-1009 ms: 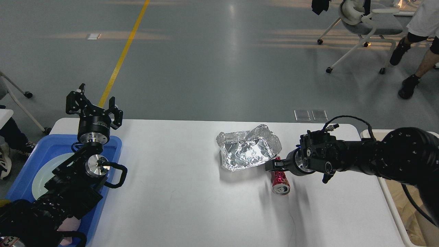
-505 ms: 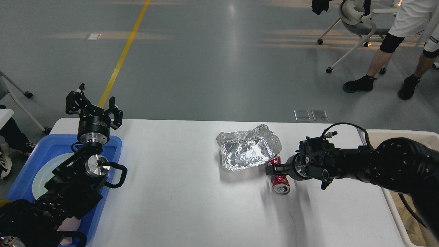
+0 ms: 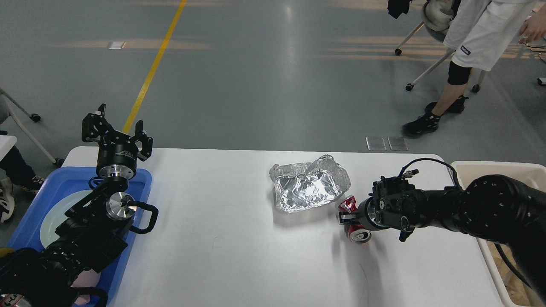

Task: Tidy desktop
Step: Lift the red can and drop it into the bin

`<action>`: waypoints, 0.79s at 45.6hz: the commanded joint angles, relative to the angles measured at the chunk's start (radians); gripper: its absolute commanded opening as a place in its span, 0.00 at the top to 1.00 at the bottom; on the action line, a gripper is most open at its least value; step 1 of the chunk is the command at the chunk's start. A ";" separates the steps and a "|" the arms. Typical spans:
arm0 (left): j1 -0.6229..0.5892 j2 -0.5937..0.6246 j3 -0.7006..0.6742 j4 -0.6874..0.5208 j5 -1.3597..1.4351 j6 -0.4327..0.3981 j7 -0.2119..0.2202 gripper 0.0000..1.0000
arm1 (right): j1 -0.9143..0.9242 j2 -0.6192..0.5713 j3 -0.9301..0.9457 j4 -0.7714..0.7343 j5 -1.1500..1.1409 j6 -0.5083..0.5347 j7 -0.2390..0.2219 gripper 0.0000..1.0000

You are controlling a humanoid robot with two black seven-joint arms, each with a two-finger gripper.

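Two pieces of litter sit on the desktop [image 3: 222, 238]: a crumpled foil tray [image 3: 308, 184] near the middle and a crushed red can [image 3: 355, 221] just to its right. Over the last second the can has shifted toward the robot and a little to the right, away from the foil's corner it was tucked against, and its open top now tilts more toward the camera. The right gripper [image 3: 346, 216] has gone with it, and its fingers sit on either side of the can's body, closed on it as far as the view shows. That suggests the grasp has taken, though the can is still on the table, probably bound for the cream bin [image 3: 469, 167] at the right edge. The foil tray has not moved and remains to be cleared.

The left gripper [image 3: 116, 128] stays raised above the far end of the blue tray [image 3: 143, 179], fingers spread wide and empty, unchanged across the frames. A pale plate [image 3: 55, 215] lies in that tray.

As for writing, the can's red printing is too creased and small to read, and no brand can be made out. A bystander [image 3: 469, 38] has stepped closer at the top right; a small dark label on the white shorts is illegible.
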 commanded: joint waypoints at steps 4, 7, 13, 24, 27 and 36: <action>0.000 0.000 0.000 0.000 0.000 0.000 0.000 0.04 | 0.023 -0.043 -0.011 0.021 0.002 0.049 -0.040 1.00; 0.000 0.000 0.000 0.000 0.000 0.001 0.000 0.04 | 0.059 -0.081 -0.017 0.049 0.002 0.065 -0.040 1.00; 0.000 0.000 0.000 0.000 0.000 0.000 0.000 0.04 | 0.179 -0.205 -0.009 0.150 0.001 0.072 -0.039 1.00; 0.000 0.000 0.000 0.000 0.000 0.000 0.000 0.04 | 0.493 -0.447 0.004 0.351 0.001 0.154 -0.031 1.00; 0.000 0.000 0.000 0.000 0.000 0.000 0.000 0.04 | 0.579 -0.501 0.004 0.383 0.002 0.187 -0.029 1.00; 0.000 0.000 -0.002 0.000 0.000 0.000 0.000 0.04 | 0.817 -0.641 0.004 0.413 0.018 0.331 -0.028 1.00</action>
